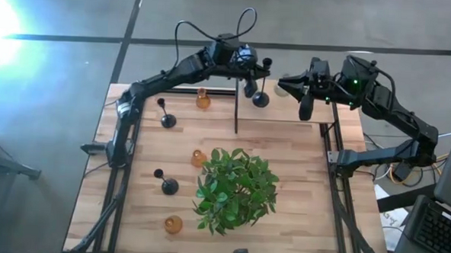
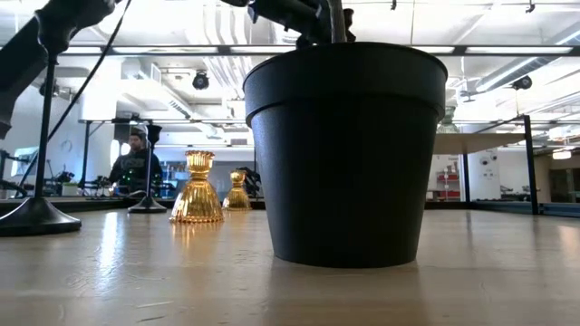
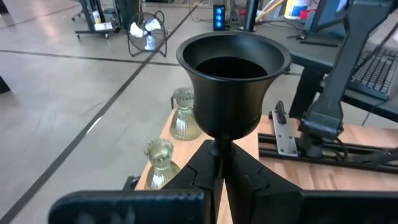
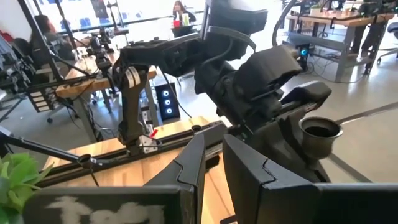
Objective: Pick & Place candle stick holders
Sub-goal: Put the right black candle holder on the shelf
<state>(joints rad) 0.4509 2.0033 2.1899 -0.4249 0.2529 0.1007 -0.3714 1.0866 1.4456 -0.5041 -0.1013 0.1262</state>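
Standing upright, cup up, black candle stick holder (image 3: pixel 233 84) clamped at its stem by left end effector (image 3: pixel 219 171).

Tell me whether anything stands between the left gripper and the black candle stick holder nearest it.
Nothing visible does: the left gripper has its jaws shut on the stem of the black thin-stemmed, cup-topped candle stick holder, just under the cup. The right gripper waits to its side, apart.
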